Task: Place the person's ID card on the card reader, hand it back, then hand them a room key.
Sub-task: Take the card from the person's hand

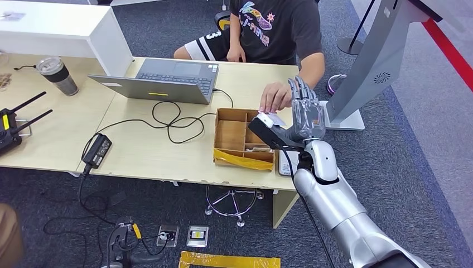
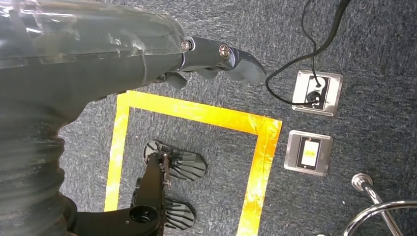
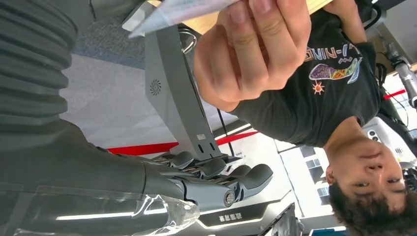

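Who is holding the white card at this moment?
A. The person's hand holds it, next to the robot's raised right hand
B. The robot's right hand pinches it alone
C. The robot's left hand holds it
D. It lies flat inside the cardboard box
A. The person's hand grips the white card near the cardboard box, while the robot's right hand stands beside it with fingers extended.

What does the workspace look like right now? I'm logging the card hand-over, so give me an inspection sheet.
Surface: light wooden desk.
Job's things: white card held by the person's hand; cardboard tray with dividers.
Clutter: open laptop, tumbler, radio unit.
Hands: right hand raised beside the card, fingers extended; left hand hangs over the floor.
Cables: black cable and power brick on desk.
Surroundings: grey carpet, yellow floor tape, floor sockets.
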